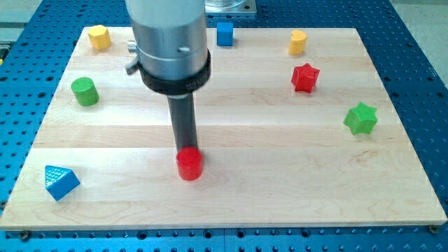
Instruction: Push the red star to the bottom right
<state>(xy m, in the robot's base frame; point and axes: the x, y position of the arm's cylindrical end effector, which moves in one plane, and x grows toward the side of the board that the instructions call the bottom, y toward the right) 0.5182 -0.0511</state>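
One red star (305,78), my tip (187,148) well apart

So the wooden board (231,203) has my tip (186,148) near the middle of its bottom edge, touching the top side of the red cylinder block (189,164). Red star block (304,78) sits toward the top right corner, just below the yellow heart-shaped block (299,42). Green star block (360,118) is by the right edge. Blue triangular block (60,182) is in the bottom left corner.
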